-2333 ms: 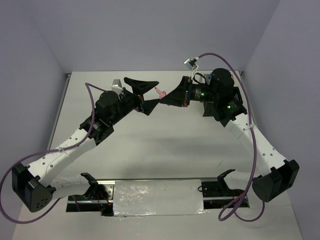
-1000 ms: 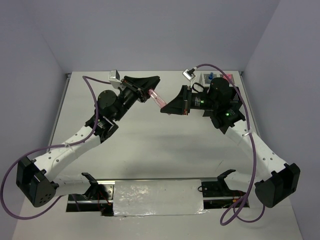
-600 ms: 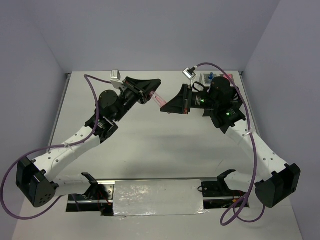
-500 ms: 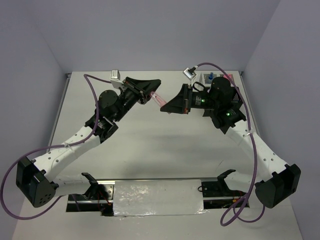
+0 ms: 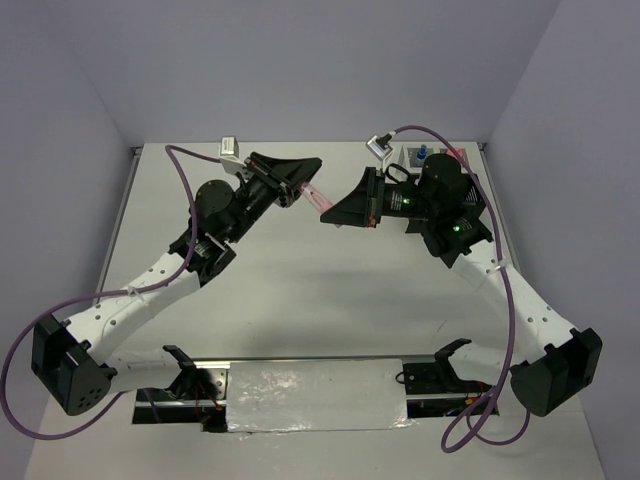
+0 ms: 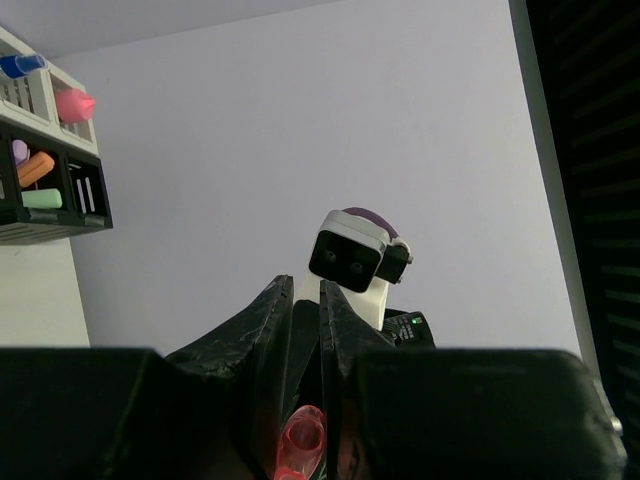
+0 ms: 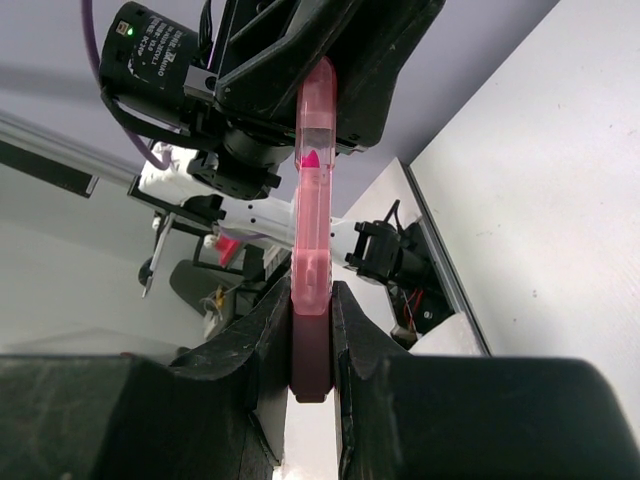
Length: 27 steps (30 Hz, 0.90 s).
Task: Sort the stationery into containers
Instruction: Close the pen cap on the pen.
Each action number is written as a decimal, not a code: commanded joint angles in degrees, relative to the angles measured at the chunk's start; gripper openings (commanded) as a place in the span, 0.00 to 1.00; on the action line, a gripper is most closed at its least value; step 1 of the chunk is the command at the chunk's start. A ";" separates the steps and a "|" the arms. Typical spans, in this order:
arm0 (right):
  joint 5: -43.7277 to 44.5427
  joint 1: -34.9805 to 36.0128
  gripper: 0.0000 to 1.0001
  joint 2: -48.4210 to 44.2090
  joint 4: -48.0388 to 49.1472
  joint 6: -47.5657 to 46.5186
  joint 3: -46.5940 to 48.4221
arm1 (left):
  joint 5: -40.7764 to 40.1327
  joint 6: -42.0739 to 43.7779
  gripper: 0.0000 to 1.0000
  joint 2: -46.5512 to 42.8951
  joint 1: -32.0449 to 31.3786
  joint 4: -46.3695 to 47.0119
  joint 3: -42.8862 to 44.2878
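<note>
A pink marker (image 5: 316,200) hangs in the air over the back of the table, gripped at both ends. My right gripper (image 7: 312,330) is shut on its dark pink barrel (image 7: 311,350). Its clear pink cap end (image 7: 314,150) runs up into my left gripper (image 5: 298,192). In the left wrist view that end of the marker (image 6: 301,445) sits deep between the nearly shut fingers (image 6: 283,320). The containers stand at the back right: a white mesh tray (image 6: 38,95) holding a blue item (image 6: 20,65) and a pink one (image 6: 75,104), and a black organiser (image 6: 85,200) with purple, orange and green markers.
In the top view my right arm (image 5: 445,205) hides most of the containers; only part of the tray and bits of the organiser show. Purple cables (image 5: 180,160) loop above both arms. A foil-covered strip (image 5: 315,392) lies at the table's near edge.
My left gripper has come in from the left and closed on the marker's free end, tightening slightly over the last second. Both arms have since stayed almost still.
</note>
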 commanded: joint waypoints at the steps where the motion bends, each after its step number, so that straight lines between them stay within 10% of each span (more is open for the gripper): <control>1: 2.01 0.17 0.00 -0.54 1.08 -0.75 3.19 | 1.49 2.20 0.00 -1.51 -0.61 3.50 2.29; 27: 0.26 0.26 0.00 10.08 8.28 5.32 16.09 | 6.67 8.27 0.00 2.44 -7.55 12.11 0.80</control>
